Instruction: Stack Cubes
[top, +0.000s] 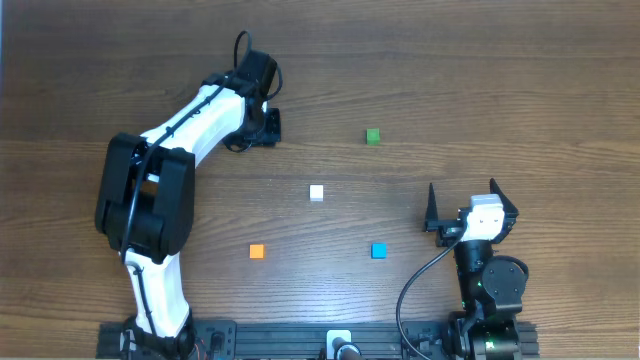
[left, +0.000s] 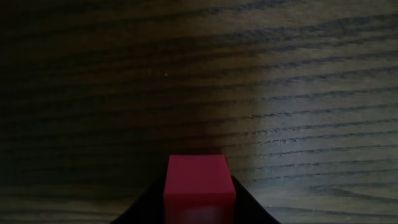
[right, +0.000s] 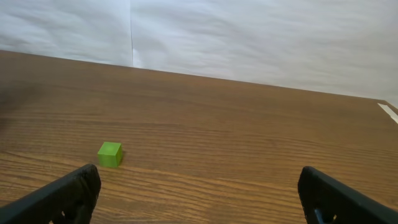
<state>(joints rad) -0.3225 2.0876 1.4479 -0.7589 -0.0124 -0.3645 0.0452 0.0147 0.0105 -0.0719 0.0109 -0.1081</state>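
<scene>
Gripping a red cube (left: 199, 186) between both fingers, the left gripper (top: 263, 124) sits close to the wooden table (top: 520, 90), beyond and left of the white cube (top: 317, 192). The right gripper (top: 467, 203) rests well right of the white cube, its 2 fingers spread wide and holding nothing. A green cube (top: 373, 136) lies beyond and right of the white cube. An orange cube (top: 257, 251) lies nearer the bases and left of it, a blue cube (top: 378, 250) nearer and right. These 4 cubes stand apart.

left arm (top: 200, 115): white shells, black joints, black cable
right arm (top: 488, 275): black, white wrist block
right gripper (right: 199, 177): black fingers
</scene>
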